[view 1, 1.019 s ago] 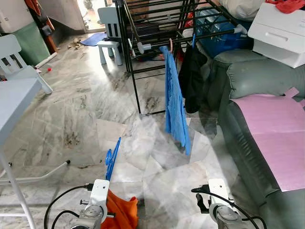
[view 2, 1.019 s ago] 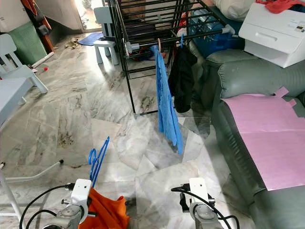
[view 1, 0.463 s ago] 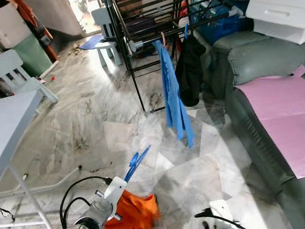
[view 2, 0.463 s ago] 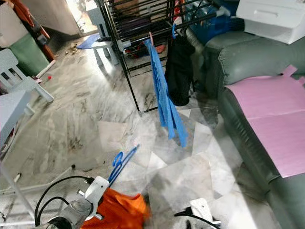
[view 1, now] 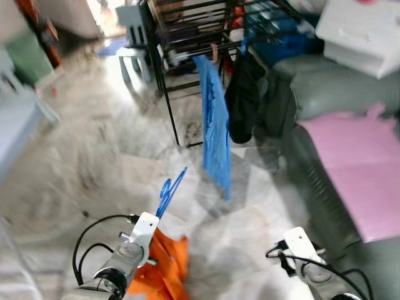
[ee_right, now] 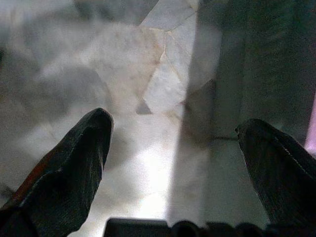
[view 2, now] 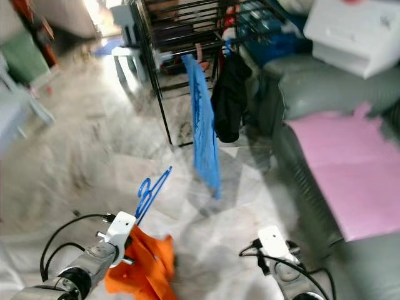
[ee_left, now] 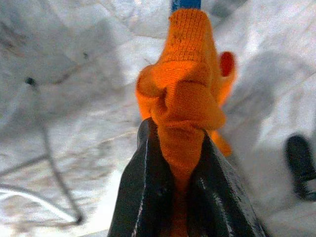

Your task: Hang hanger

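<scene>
Left tool (ee_left: 177,163) is clamped on an orange garment (view 1: 164,265) w/ a blue hanger (view 1: 170,190), whose hook end sticks up and fwd past the tool, long axis pointing roughly at the black drying rack (view 1: 187,44). Rack rail w/ the blue towel (view 1: 215,128) and black garment (view 1: 244,100) sits well ahead and a bit right of the hanger, so left arm's the one to reach. Right tool (ee_right: 173,163) hangs w/ fingers spread wide, nothing in it, over the marble floor (view 1: 94,144) beside the grey sofa (view 1: 337,100).

Blue hanger (view 2: 152,190) with orange garment (view 2: 145,265), rack (view 2: 181,44) ahead
</scene>
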Robot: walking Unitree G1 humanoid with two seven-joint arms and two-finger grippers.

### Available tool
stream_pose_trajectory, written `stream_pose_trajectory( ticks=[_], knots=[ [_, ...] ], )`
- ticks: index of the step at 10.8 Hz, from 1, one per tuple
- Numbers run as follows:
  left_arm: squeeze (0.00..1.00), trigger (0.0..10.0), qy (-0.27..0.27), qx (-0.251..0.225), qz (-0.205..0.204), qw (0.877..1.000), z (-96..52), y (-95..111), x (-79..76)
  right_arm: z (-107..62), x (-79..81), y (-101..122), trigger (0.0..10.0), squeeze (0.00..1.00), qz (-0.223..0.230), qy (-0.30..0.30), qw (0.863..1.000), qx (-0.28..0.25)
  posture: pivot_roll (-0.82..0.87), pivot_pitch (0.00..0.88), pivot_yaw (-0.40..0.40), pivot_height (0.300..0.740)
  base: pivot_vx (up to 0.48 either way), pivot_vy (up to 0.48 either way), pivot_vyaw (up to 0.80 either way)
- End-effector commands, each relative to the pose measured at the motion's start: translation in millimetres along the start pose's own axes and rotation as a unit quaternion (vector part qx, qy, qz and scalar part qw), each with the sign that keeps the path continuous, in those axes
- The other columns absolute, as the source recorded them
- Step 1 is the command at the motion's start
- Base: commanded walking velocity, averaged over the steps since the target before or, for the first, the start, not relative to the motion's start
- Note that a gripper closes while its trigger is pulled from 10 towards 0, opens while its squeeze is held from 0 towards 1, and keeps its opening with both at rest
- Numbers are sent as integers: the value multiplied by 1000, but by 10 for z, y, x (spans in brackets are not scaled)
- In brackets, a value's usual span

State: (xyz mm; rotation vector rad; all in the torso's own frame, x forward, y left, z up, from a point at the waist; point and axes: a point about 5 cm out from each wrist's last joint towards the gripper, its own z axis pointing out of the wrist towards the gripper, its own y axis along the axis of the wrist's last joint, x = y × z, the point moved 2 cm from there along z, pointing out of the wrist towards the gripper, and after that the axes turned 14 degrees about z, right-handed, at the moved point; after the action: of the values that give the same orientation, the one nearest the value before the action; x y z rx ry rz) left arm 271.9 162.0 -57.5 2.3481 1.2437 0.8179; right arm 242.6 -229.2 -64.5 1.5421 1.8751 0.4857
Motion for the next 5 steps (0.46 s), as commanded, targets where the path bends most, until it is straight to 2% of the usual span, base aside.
stream_pose_trajectory(
  ticks=[1, 2, 3, 4, 5],
  knots=[
    [0, 10000, 12, -15, -5, 1000, -1, 58, 66, 1, 138, -16, 10000, 0, -40, 29, 999, 5, -117, 0, -18, 740, 0, 0, 0],
    [0, 10000, 1, -53, 35, 998, -3, 234, 105, -5, 280, 9, 10000, 0, -151, 74, 986, -9, -110, 0, -32, 740, 0, 0, 0],
    [0, 10000, -28, -128, 70, 989, -41, 636, 225, 8, 343, 180, 10000, 0, -156, 106, 981, -36, -116, 0, -10, 740, 0, 0, 0],
    [0, 10000, -40, -169, 152, 973, -94, 876, 310, 10, 365, 340, 10000, 0, -168, 129, 975, -63, -138, 0, 25, 740, 0, 0, 0],
    [0, 10000, -40, -221, 235, 946, -190, 1167, 425, -23, 356, 394, 10000, 0, -241, 171, 952, -80, -157, 0, 65, 740, 0, 0, 0]
  ],
)
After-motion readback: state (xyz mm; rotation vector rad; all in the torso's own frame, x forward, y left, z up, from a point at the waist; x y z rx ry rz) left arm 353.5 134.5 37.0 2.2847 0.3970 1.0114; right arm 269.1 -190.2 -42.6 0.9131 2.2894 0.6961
